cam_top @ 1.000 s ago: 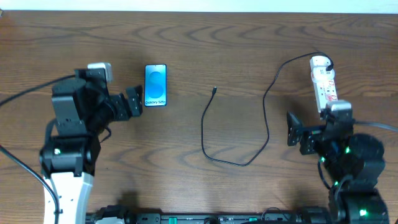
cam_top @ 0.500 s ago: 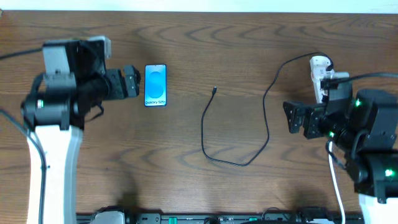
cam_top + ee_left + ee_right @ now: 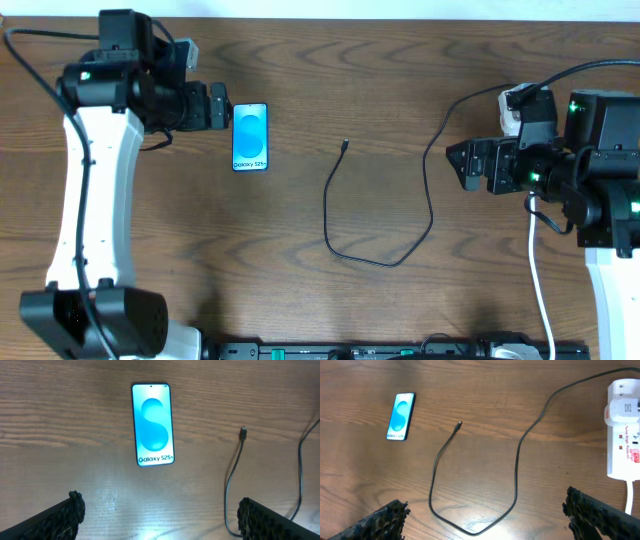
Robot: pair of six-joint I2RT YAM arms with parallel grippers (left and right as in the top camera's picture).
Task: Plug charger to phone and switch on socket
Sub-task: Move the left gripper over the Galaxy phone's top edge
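Both hands stood spread wide and held nothing. The left hand hung at the upper left of the overhead frame, just beside the upper part of the left long edge of the phone and apart from it. The right hand hung at the right, facing the middle of the surface. The phone lay flat and face up, its long axis running up and down the frame, with the lettered end toward the bottom. The charger lay loose on the wood. Its plug tip sat right of the phone and well apart from it, roughly midway between the two hands. The last stretch of cable ran nearly parallel to the phone's long axis, then looped low and climbed to the socket. The socket lay at the right edge of the right wrist view, lengthwise up and down, with a white cord leaving its lower end; from overhead the right arm hid most of it. The right hand was probably the likelier one for the tip and the switch. No container showed in any view.
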